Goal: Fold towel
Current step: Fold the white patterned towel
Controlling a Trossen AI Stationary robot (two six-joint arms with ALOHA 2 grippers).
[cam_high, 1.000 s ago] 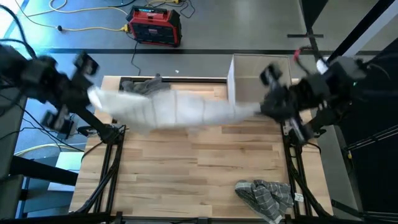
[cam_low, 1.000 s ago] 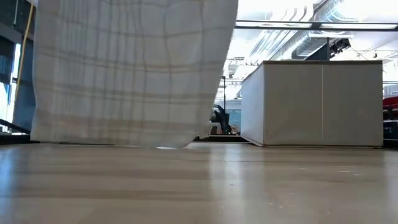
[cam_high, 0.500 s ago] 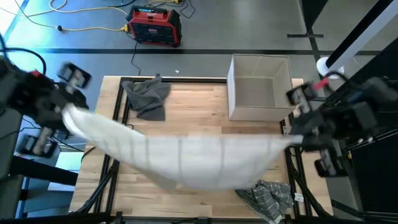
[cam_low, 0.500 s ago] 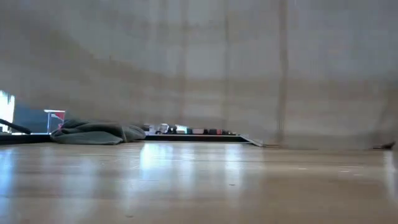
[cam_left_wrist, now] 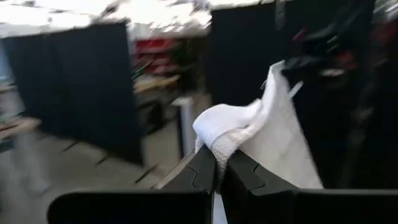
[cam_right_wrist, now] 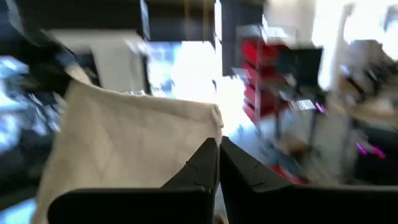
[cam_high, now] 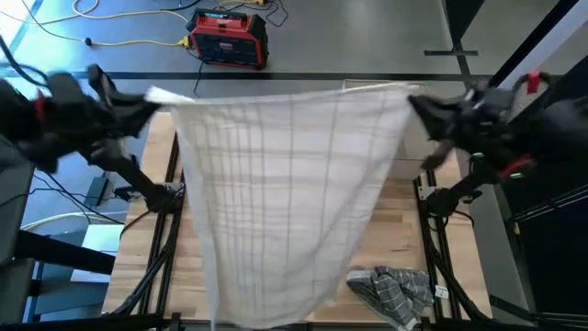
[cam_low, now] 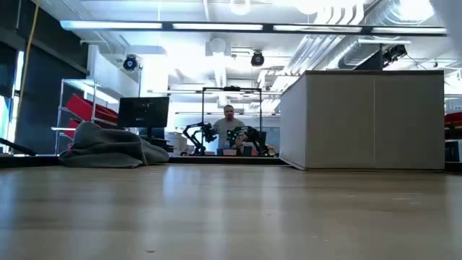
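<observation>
the white checked cloth towel (cam_high: 285,184) hangs spread high above the wooden desk (cam_high: 441,248), hiding most of it. the left hand (cam_high: 147,103) and right hand (cam_high: 415,106) each pinch a top corner, blurred. a crumpled grey checked cloth (cam_high: 395,290) shows partly.

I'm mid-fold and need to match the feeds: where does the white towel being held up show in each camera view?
High view: white towel spread across the middle, held at its top corners by the left hand and right hand.
Low view: not in it; only the grey cloth and white box show.
Left wrist view: bunched corner pinched at centre.
Right wrist view: sheet spreading from the fingers.
Shared landmark: the pinched corners.
</observation>
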